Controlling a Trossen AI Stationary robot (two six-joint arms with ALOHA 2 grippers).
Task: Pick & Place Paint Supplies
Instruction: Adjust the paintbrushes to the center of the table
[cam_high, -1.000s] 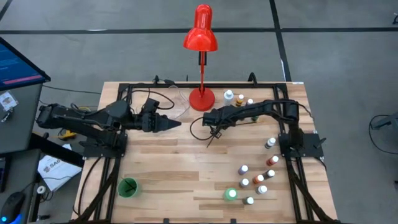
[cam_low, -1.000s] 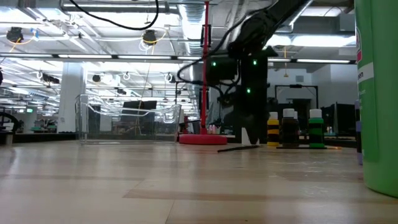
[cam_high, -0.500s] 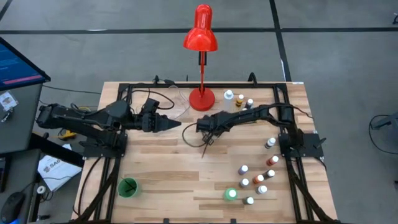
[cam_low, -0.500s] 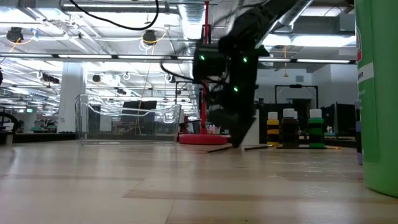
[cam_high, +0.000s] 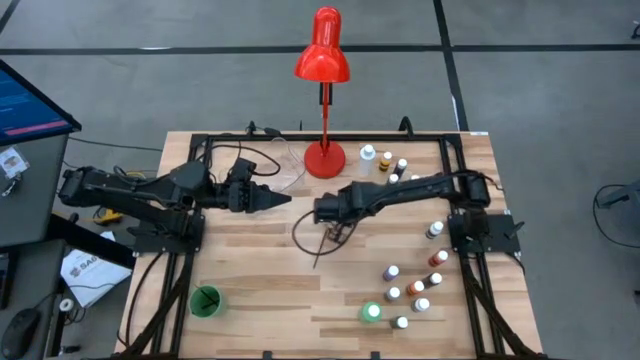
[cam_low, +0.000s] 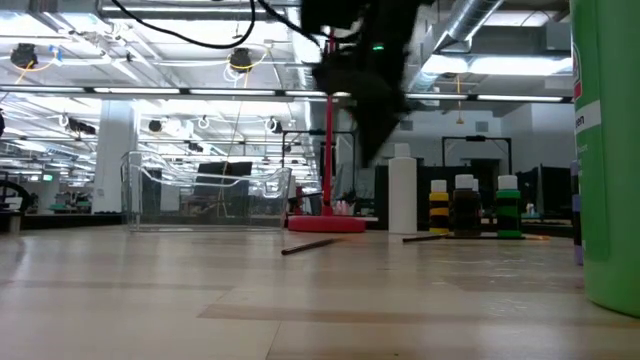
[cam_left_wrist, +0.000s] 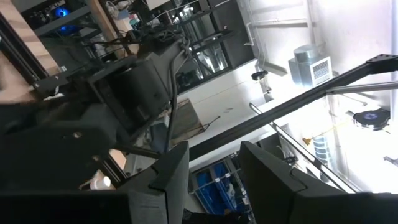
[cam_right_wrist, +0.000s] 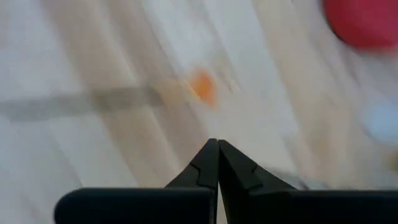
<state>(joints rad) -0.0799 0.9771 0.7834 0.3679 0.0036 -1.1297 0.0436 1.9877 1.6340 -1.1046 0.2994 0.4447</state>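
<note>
the right gripper (cam_high: 322, 208) is clenched tight over the middle of the table, its two fingers pressed tip to tip in its own wrist view (cam_right_wrist: 217, 163) with nothing pinched between them that i can see. just below and beside it on the wood lies a thin dark brush (cam_high: 326, 244), which from table height shows flat on the boards (cam_low: 310, 246) and apart from the dark arm hanging above it. so to my eye the brush is not in the grip, and the step in hand looks like fetching that brush; the next move would call for spreading the fingers, dropping low over the handle and closing across it, a fussy job with something so thin lying flat. farther out on the arm's own side stand the paint bottles, a cluster (cam_high: 412, 288) near the table's front corner and a few more (cam_high: 386, 160) near the red lamp (cam_high: 323, 158) at the back. across the table the left gripper (cam_high: 282, 200) waits in the air, pointing toward the right one, its fingers (cam_left_wrist: 166, 171) standing partly apart and empty. a green cup (cam_high: 206, 301) sits well away at the front on the left arm's side.
</note>
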